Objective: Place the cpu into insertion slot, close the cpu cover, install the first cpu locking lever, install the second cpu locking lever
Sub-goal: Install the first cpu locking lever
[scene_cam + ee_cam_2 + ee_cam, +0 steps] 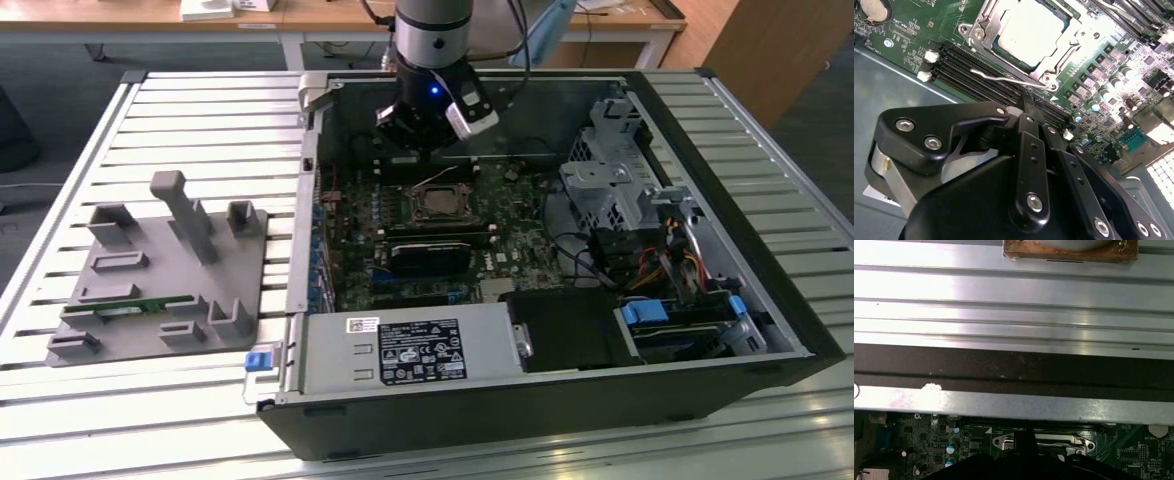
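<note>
The cpu (1029, 27) lies silvery side up in its socket on the green motherboard (914, 35). Over its edges the cpu cover (985, 31) rests flat as a metal frame. A thin wire locking lever (1004, 79) runs along the socket's near edge, with its hooked end free. My gripper (1025, 102) is shut with nothing between its black fingers (1029, 150), and its tip hovers just short of that lever. In the exterior view the gripper (422, 135) hangs inside the open computer case, above and behind the socket (441, 204). The first wrist view catches the socket's edge (1046, 442).
Black memory slots (974, 70) lie between the socket and my gripper. The case wall (1014, 400) stands close behind the arm. A black card (430, 255), a power supply (407, 350) and a drive cage (614, 190) crowd the case. A grey fixture (160, 270) sits on the slatted table at the exterior view's left.
</note>
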Robot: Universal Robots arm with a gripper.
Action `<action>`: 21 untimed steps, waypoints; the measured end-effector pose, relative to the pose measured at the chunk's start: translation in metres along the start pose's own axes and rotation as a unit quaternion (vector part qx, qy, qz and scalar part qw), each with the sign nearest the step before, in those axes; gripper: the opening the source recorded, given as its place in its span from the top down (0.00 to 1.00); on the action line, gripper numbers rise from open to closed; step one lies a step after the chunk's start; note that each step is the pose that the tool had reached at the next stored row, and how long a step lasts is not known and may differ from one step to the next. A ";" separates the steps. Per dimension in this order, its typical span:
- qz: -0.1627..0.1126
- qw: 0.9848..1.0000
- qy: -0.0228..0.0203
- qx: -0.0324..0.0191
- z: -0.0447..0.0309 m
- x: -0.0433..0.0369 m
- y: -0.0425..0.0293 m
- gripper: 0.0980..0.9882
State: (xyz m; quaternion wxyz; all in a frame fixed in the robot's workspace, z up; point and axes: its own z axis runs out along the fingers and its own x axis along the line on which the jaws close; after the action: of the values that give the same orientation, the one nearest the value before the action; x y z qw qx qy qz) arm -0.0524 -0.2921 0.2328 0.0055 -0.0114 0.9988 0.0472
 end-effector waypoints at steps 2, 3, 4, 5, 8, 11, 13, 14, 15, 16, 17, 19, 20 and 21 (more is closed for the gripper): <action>0.000 1.000 0.000 0.000 0.0006 0.0000 0.0000 0.99; 0.000 1.000 0.000 0.000 0.0009 0.0000 0.0000 0.99; 0.000 1.000 0.000 0.000 0.0013 0.0000 -0.0001 0.99; 0.000 1.000 0.000 0.000 0.0019 0.0000 -0.0002 0.99; 0.000 1.000 0.001 0.000 0.0033 -0.0005 -0.0003 0.99; -0.001 1.000 0.001 0.000 0.0047 -0.0011 -0.0004 0.99; -0.001 1.000 0.001 0.000 0.0062 -0.0014 -0.0006 0.99; -0.001 1.000 0.001 0.000 0.0070 -0.0017 -0.0007 0.99; -0.001 1.000 0.001 0.000 0.0079 -0.0022 -0.0007 0.99; -0.001 1.000 0.001 0.000 0.0086 -0.0032 -0.0007 0.99; -0.001 1.000 0.002 0.000 0.0094 -0.0042 -0.0008 0.99; -0.001 1.000 0.002 0.000 0.0108 -0.0060 -0.0008 0.99; -0.001 1.000 0.002 0.000 0.0112 -0.0067 -0.0005 0.99; -0.002 1.000 0.002 0.000 0.0116 -0.0074 -0.0001 0.99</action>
State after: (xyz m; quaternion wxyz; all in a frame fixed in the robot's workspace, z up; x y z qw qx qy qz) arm -0.0448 -0.2909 0.2213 0.0036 -0.0131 0.9988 0.0473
